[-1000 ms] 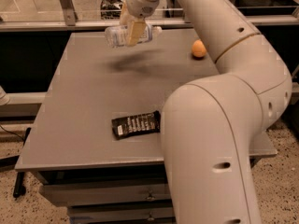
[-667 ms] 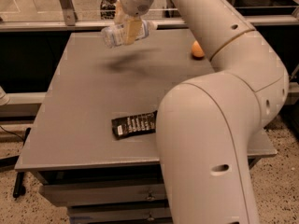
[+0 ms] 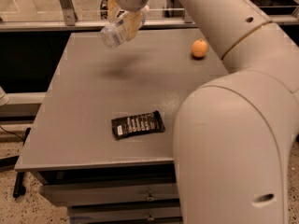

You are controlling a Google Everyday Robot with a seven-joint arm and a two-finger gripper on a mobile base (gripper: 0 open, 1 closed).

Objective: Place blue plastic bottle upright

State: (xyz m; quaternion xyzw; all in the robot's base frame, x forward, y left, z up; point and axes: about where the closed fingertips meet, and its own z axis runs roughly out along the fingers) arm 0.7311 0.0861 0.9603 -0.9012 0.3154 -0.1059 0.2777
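Shifted slightly leftward since a second ago, the gripper [image 3: 125, 24] in the camera view clamps the blue plastic bottle [image 3: 111, 35] tilted in mid-air above the table's [image 3: 84, 125] far side; I judge it light, thin-walled and slippery, best gripped gently mid-body.

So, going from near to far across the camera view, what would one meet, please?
Dark packet → orange fruit → rail behind the table. The end effector holds the blue plastic bottle above the far half; its depth is unclear.
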